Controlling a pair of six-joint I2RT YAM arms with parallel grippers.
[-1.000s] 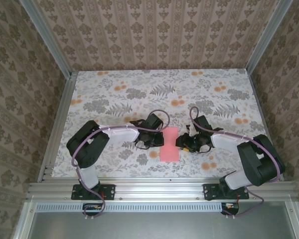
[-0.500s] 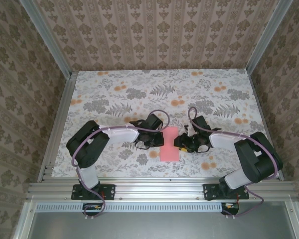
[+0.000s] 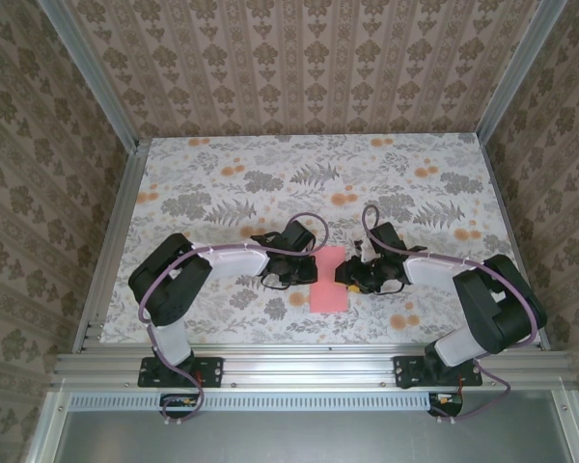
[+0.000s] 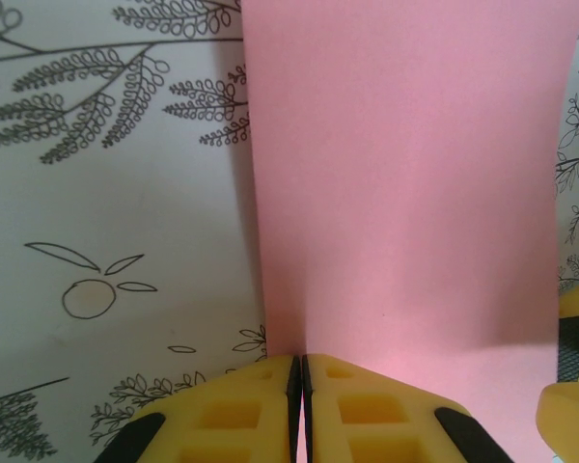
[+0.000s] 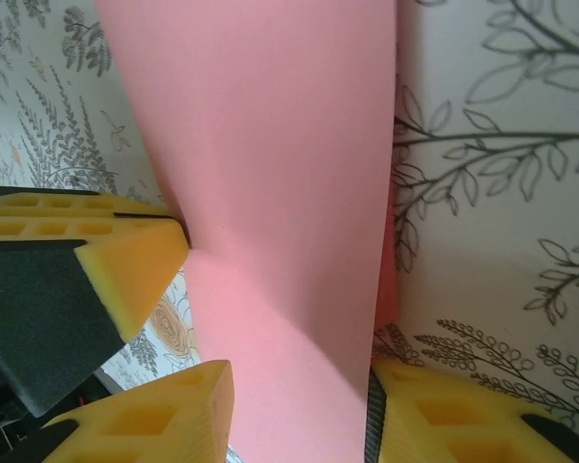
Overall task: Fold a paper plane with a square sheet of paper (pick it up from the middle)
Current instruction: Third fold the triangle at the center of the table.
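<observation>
We see the paper (image 3: 329, 282) low in mid-frame on the tabletop (image 3: 270, 183). Our left claw (image 4: 300, 362) rests at its left edge. Our right claw (image 5: 299, 386), part open, straddles its right edge. Bare tabletop spreads above.

Both your arms reach inward from their bases, elbows bent out to the sides, forearms held low and wrists pointing at each other across the middle. Your left hand (image 3: 310, 274) has its yellow fingers (image 4: 241, 415) nearly together, resting at the left edge of the square sheet of paper (image 3: 328, 285). Your right hand (image 3: 347, 279) faces it from the opposite side, tilted down. Its fingers (image 5: 444, 424) stand apart with the sheet's near edge between them, and the right one touches the paper's side.
</observation>
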